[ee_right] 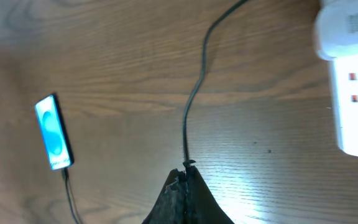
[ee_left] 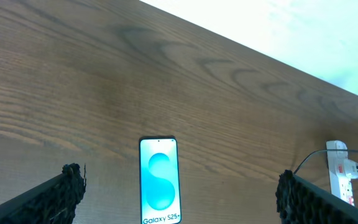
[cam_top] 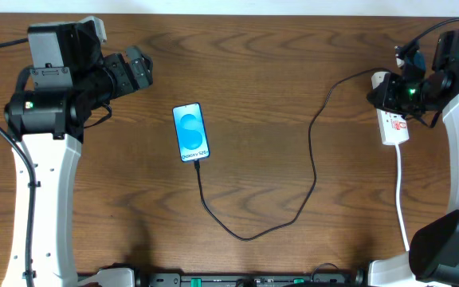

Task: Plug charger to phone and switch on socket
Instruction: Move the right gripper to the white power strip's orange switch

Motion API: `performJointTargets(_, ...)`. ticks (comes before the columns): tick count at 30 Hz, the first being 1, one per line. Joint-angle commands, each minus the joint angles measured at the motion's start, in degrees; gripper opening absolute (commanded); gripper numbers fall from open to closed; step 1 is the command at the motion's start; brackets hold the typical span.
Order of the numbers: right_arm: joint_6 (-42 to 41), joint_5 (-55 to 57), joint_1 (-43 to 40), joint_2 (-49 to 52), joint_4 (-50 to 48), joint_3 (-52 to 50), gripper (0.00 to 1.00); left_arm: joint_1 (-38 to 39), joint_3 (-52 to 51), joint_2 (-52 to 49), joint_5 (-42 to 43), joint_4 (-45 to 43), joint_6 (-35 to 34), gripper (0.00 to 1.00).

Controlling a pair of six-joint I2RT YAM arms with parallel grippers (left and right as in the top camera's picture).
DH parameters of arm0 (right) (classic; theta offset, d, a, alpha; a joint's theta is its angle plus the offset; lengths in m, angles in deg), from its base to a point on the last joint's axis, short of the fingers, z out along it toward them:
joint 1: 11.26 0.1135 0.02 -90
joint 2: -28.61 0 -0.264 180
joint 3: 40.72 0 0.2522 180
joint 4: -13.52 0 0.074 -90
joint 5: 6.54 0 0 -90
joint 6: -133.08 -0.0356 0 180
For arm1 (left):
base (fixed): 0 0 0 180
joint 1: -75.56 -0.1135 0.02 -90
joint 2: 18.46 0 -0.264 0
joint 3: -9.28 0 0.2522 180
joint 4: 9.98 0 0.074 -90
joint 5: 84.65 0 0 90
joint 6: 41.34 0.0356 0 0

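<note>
- A dark, wood-grained desk [cam_top: 277,56] fills the frame, with a pale strip along its top edge.
- The black charger [cam_top: 315,151] loops from upper right down to the phone's lower edge.
- The white, red-marked socket [cam_top: 395,127] lies at far right.
- The blue-screened phone [cam_top: 191,132] lies flat, left of centre.
- The left end effector [cam_top: 140,70], upper left, is released; the right end effector [ee_right: 184,177], by the socket, is clenched.

White arm links [cam_top: 50,187] with black joints [cam_top: 46,115], green status lights [cam_top: 29,104], black cables [cam_top: 29,171], rough black tool fingers [ee_left: 55,194]
</note>
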Motion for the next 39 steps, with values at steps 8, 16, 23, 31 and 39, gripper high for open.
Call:
performJointTargets(8,-5.9,-0.7,-10.4,2.4,-5.9,0.9,0.01,-0.2,0.2,0.4,-0.4,0.0,-0.1,1.00)
performJointTargets(16,-8.3,-2.0,-16.3,8.5,-11.9,1.1,0.01,-0.2,0.2,0.4,-0.3,0.0,-0.1,1.00)
performJointTargets(23,-10.7,-2.0,-18.3,15.0,-14.6,3.0,0.01,-0.2,0.2,0.4,-0.4,0.0,-0.1,1.00)
performJointTargets(31,-11.7,-2.0,-18.9,21.8,-18.2,3.0,0.01,-0.2,0.2,0.4,-0.3,0.0,-0.1,1.00)
performJointTargets(39,-9.4,-2.0,-18.4,25.9,-21.0,3.0,0.01,-0.2,0.2,0.4,-0.3,0.0,-0.1,1.00)
